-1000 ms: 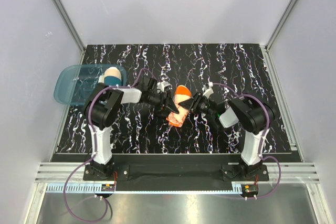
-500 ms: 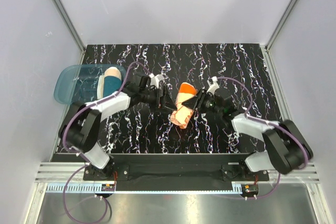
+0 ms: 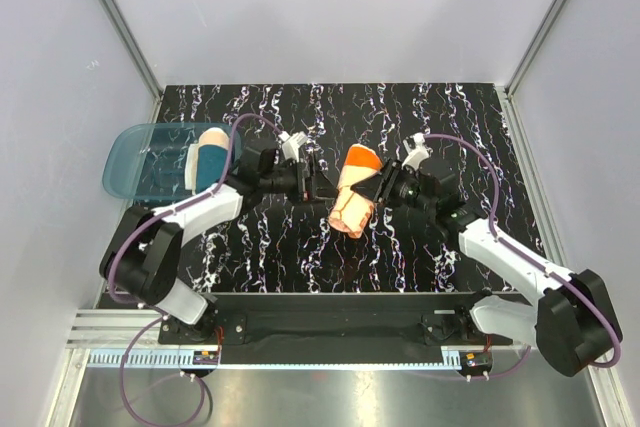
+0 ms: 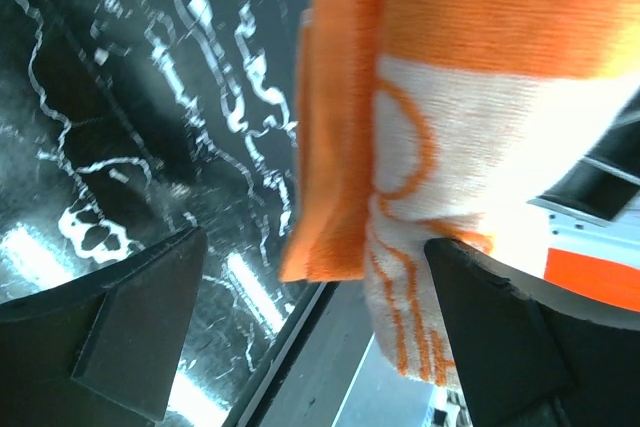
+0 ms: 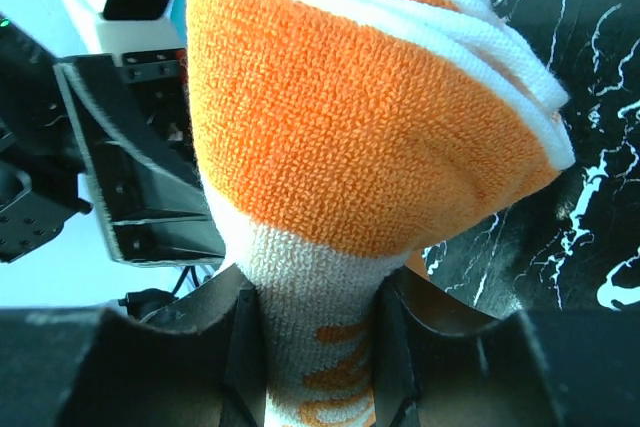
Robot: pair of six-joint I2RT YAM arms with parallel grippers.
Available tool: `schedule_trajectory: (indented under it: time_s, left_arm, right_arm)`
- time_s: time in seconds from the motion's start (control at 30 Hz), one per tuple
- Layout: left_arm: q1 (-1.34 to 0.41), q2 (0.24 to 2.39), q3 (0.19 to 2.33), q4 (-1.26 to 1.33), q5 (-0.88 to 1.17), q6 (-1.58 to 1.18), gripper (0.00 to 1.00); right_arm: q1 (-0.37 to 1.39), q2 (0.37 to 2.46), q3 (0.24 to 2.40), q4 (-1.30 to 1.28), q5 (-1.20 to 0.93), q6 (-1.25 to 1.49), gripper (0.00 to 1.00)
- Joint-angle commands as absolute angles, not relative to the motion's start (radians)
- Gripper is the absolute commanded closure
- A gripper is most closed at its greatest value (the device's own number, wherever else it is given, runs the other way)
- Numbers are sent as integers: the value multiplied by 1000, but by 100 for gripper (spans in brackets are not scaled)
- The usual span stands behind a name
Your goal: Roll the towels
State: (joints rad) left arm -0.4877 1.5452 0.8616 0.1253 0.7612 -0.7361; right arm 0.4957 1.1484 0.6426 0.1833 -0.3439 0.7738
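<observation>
The orange towel (image 3: 355,197) is rolled into a bundle with cream reverse and orange lettering, held above the middle of the table. My right gripper (image 3: 381,190) is shut on its middle; in the right wrist view both fingers (image 5: 240,347) pinch the towel (image 5: 350,127) around my right gripper's centre (image 5: 315,347). My left gripper (image 3: 318,185) is open just left of the bundle; in the left wrist view (image 4: 310,337) the towel (image 4: 450,97) hangs by its right finger (image 4: 500,347). The teal-blue towel (image 3: 212,161) lies rolled in the tray.
A translucent blue plastic tray (image 3: 135,162) sits at the table's left edge. The black marbled tabletop (image 3: 470,127) spreads around both arms. Grey walls and metal rails enclose the back and sides.
Both arms have stretched out and risen. The orange towel has moved slightly right and away from the arm bases in the right gripper. The left gripper has risen, staying open.
</observation>
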Motion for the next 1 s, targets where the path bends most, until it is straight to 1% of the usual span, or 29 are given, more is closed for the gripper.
schedule_trajectory:
  time_s: [0.0, 0.17, 0.37, 0.77, 0.97]
  left_arm:
    - [-499, 1444, 884, 243, 741, -762, 1]
    - [-497, 1396, 888, 213, 730, -753, 1]
    - [-499, 1379, 879, 247, 738, -764, 1]
    - [-554, 1443, 844, 261, 719, -746, 1]
    - [-557, 1459, 813, 296, 726, -759, 1]
  right_arm:
    - [520, 1115, 684, 152, -315, 746, 85]
    - [535, 1111, 698, 120, -292, 729, 85]
    - [555, 1109, 724, 101, -273, 718, 86]
    - [569, 1057, 778, 187, -316, 804, 86]
    - [566, 994, 770, 265, -339, 865, 86]
